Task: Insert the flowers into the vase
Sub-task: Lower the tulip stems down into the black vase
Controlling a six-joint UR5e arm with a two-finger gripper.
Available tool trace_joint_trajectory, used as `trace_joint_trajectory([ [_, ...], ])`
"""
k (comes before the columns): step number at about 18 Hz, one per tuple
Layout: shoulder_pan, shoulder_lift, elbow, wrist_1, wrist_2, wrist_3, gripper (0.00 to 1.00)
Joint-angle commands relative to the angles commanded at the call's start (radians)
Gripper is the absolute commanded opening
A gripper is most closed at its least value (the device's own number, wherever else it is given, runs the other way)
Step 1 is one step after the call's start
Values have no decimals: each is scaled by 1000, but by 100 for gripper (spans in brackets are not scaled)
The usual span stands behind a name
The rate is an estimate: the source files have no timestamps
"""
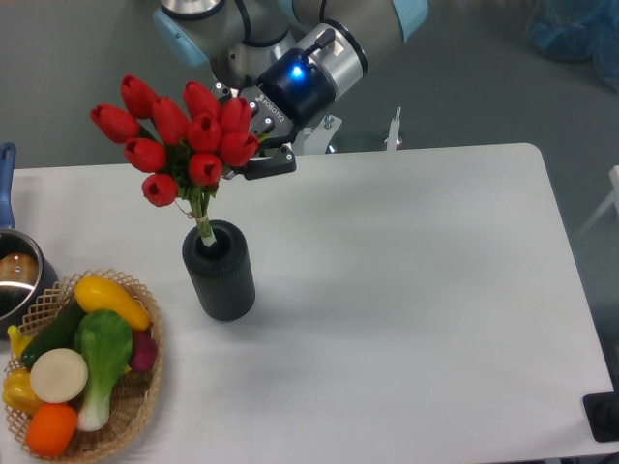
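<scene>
the gripper (244,155) is clamping the flowers (179,130) in the upper left of the frame, their pale stem tips dipping just inside the mouth of the vase (221,271). the white table (416,290) is lying open to the right; a wicker basket (135,406) is sitting lower left.

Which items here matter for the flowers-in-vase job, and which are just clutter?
In the job:
- flowers, stem tips at the vase mouth
- vase
- gripper, holding the flowers

Lying about:
- wicker basket of toy vegetables
- metal pot with a blue handle, at the table's left edge
</scene>
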Motion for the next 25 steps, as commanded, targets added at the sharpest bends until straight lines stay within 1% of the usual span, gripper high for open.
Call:
trace_joint_trajectory([
  [4, 18, 11, -31, 0, 0, 26, 0],
  [11, 15, 11, -83, 2, 3, 109, 0],
  [14, 17, 6, -88, 2, 3, 121, 0],
  [18, 14, 3, -112, 20, 9, 138, 0],
  [22, 12, -15, -138, 21, 14, 207, 1],
  [25, 12, -40, -140, 23, 20, 235, 1],
])
